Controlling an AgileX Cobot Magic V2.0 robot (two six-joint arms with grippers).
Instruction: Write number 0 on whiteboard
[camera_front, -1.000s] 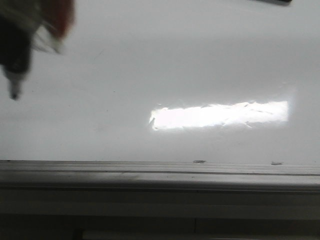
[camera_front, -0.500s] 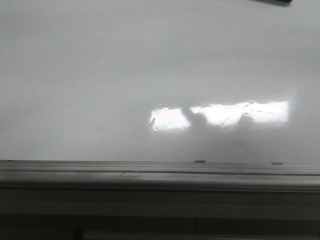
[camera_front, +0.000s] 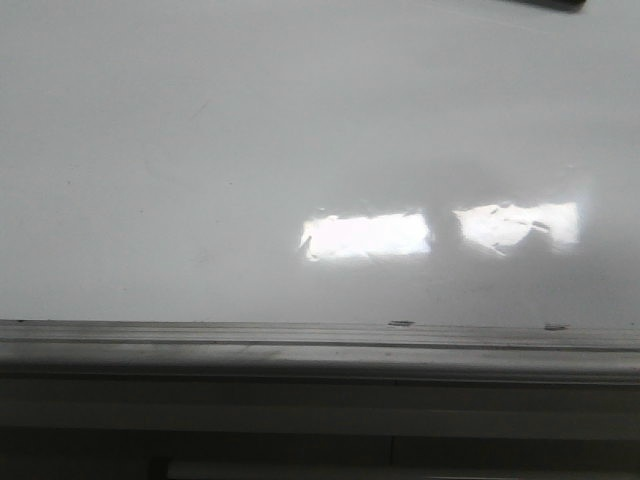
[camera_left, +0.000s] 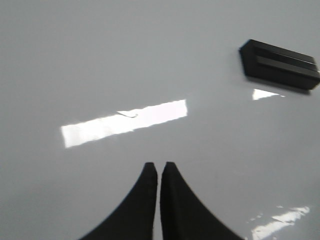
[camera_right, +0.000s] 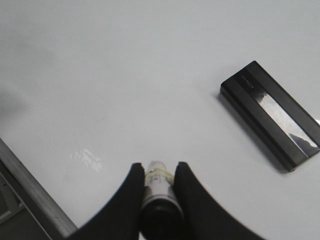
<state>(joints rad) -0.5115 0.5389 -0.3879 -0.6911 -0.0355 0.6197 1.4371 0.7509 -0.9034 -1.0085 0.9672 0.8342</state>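
The whiteboard (camera_front: 250, 150) is a glossy white board that fills the front view, with a bright glare strip (camera_front: 365, 236) on it. No number 0 shows on it in any view. My right gripper (camera_right: 159, 170) is shut on a marker (camera_right: 159, 182), whose pale tip pokes out between the fingertips above the whiteboard (camera_right: 125, 75). My left gripper (camera_left: 159, 166) is shut and empty above the whiteboard (camera_left: 100, 60). Neither gripper shows in the front view.
A black block (camera_right: 272, 120) lies on the board; it also shows in the left wrist view (camera_left: 280, 64) and at the top edge of the front view (camera_front: 545, 4). The grey metal frame (camera_front: 300, 345) runs along the near edge, also seen in the right wrist view (camera_right: 30, 195).
A gripper with the marker at the front view's top left has left the view. A dark shadow has moved rightward across the glare strip.
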